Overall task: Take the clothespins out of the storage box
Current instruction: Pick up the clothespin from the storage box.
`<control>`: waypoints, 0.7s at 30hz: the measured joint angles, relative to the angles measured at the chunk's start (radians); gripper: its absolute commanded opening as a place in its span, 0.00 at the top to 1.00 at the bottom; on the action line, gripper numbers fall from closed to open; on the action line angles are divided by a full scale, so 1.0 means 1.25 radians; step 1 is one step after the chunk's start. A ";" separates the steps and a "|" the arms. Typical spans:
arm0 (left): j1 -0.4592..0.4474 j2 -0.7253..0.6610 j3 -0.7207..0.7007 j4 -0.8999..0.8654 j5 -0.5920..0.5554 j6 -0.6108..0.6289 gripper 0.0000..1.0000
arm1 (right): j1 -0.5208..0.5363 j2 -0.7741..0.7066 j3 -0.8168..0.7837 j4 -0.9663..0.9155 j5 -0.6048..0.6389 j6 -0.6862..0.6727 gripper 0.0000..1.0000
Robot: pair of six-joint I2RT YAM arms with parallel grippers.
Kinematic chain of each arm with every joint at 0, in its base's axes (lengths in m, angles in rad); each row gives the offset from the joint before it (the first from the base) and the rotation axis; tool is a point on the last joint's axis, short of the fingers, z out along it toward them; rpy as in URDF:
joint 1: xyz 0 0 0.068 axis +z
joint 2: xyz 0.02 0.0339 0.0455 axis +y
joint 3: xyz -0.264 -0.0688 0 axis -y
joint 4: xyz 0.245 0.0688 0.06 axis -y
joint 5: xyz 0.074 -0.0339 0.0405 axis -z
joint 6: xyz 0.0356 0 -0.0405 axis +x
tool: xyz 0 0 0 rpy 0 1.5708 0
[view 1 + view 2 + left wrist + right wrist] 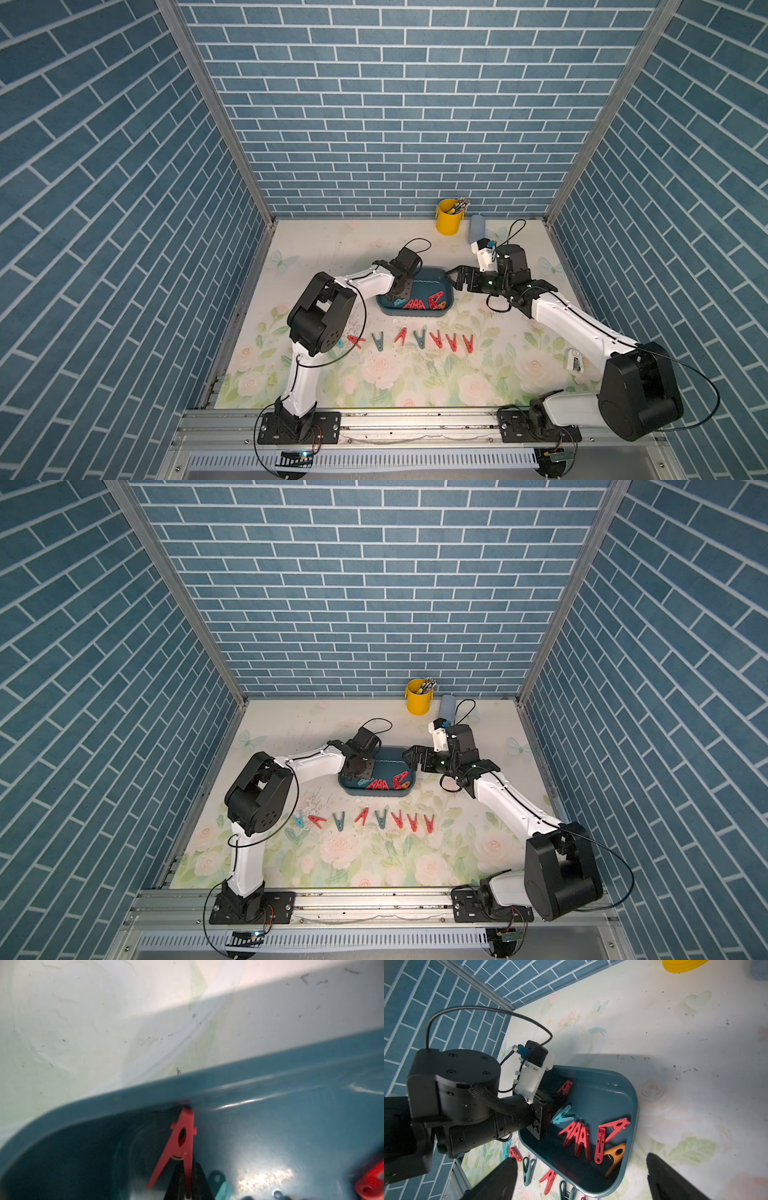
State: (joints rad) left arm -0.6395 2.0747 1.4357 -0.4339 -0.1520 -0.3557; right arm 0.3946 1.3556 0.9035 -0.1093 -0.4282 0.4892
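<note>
The dark teal storage box [415, 314] [374, 793] sits mid-table. My left gripper [397, 296] [186, 1169] reaches down into its left end and is shut on one leg of a red clothespin [181, 1145] [565, 1087], whose tip touches the box wall [270, 1068]. More clothespins lie inside: a red cluster [413, 304] [578, 1134], an orange one [614, 1155] and a light teal one [561, 1115]. My right gripper [451, 276] [580, 1157] hovers open at the box's right end, holding nothing. Several red and teal clothespins lie in a row [419, 338] [380, 818] on the table in front.
A yellow bucket [448, 216] with metal-tipped tools and a pale blue-grey case [477, 228] stand at the back right. A small white tag [575, 359] lies under the right arm. Walls close in the table on three sides.
</note>
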 measured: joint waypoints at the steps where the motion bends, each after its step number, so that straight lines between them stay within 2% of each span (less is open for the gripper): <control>1: 0.000 0.000 0.000 -0.001 0.002 0.000 0.92 | 0.000 -0.002 -0.002 0.001 0.000 0.000 0.01; 6: -0.003 -0.006 0.000 -0.013 0.006 -0.011 0.95 | 0.003 -0.012 -0.010 0.005 -0.003 0.000 0.00; 11: -0.010 -0.063 -0.008 -0.023 0.013 -0.037 0.97 | 0.016 -0.012 -0.010 0.009 -0.007 0.000 0.01; 21: -0.012 -0.296 -0.106 -0.027 0.012 -0.133 1.00 | 0.075 -0.012 -0.010 0.034 -0.015 0.003 0.01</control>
State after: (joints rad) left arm -0.6548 1.7050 1.3033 -0.4675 -0.1368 -0.5217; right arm 0.4885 1.3407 0.8909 -0.0669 -0.4473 0.4927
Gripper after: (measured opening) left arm 0.095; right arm 0.994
